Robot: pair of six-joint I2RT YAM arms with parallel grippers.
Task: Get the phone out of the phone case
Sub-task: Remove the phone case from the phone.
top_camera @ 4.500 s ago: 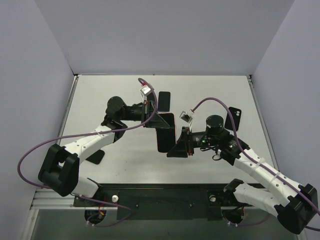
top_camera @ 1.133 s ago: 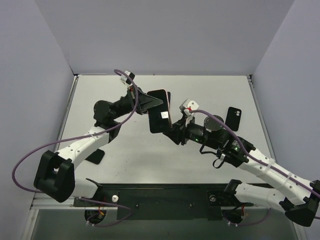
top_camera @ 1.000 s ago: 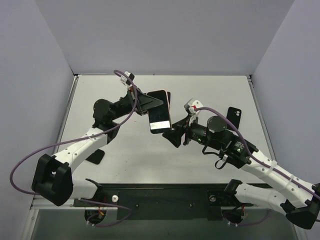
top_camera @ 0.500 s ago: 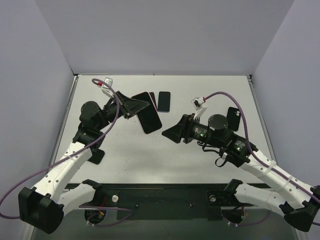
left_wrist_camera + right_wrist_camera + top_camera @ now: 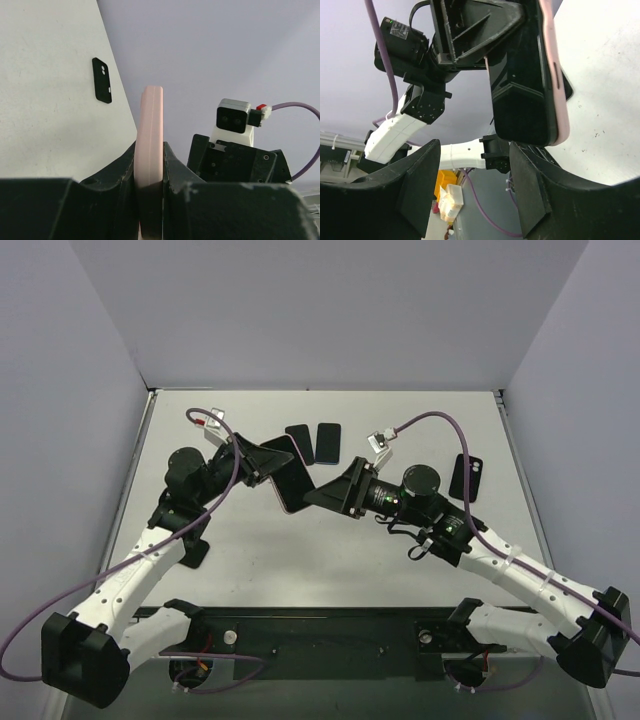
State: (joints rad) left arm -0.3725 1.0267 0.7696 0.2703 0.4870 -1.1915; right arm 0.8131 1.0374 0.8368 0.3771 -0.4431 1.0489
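Phone (image 5: 520,80) in pink case (image 5: 151,110) is clamped edgewise by left gripper (image 5: 149,162) — its free end offered, probably, to the widely spread right gripper (image 5: 472,165) just ahead.

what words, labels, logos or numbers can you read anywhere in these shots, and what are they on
No text reads clearly in any view.
Small sticker on the left arm: printed marks, too small and blurred to read.
Pink phone case: no lettering or logo visible on the sides shown.
Dark cases lying on the table: too small to show any marking.
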